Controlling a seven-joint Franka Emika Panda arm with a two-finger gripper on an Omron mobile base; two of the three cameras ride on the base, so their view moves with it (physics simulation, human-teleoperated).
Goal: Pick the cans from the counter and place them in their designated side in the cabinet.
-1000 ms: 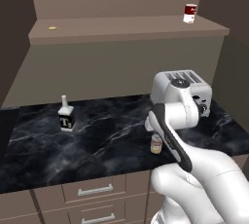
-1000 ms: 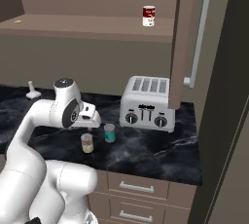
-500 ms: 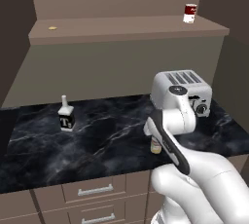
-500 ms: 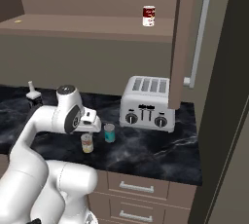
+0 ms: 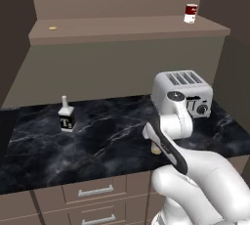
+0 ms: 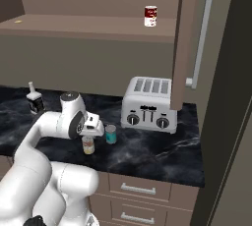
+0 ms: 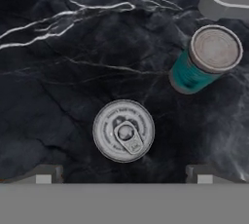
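The beige-yellow can point(image 7: 123, 130) stands upright on the black marble counter point(image 7: 58, 72), its pull-tab lid facing the hand camera. My gripper point(image 7: 122, 173) hangs open straight above it, one fingertip on each side and clear of it. The teal-blue can point(image 7: 204, 60) stands a short way off, toward the toaster. From the right base view the beige-yellow can point(image 6: 88, 145) sits just under my gripper point(image 6: 92, 132), with the teal-blue can point(image 6: 111, 134) beside it. My arm hides most of the beige-yellow can point(image 5: 156, 149) in the left base view. The cabinet shelf point(image 6: 88, 26) runs above.
A silver toaster point(image 6: 150, 104) stands right of the cans. A red-and-white can point(image 6: 150, 15) sits on the shelf's right part, a small yellow item point(image 5: 52, 28) on its left. A small bottle point(image 5: 66, 116) stands at the counter's left. The open cabinet door point(image 6: 189, 28) hangs at right.
My arm has come down, bringing the hand lower over the beige-yellow can. The cans, toaster and bottle have stayed put.
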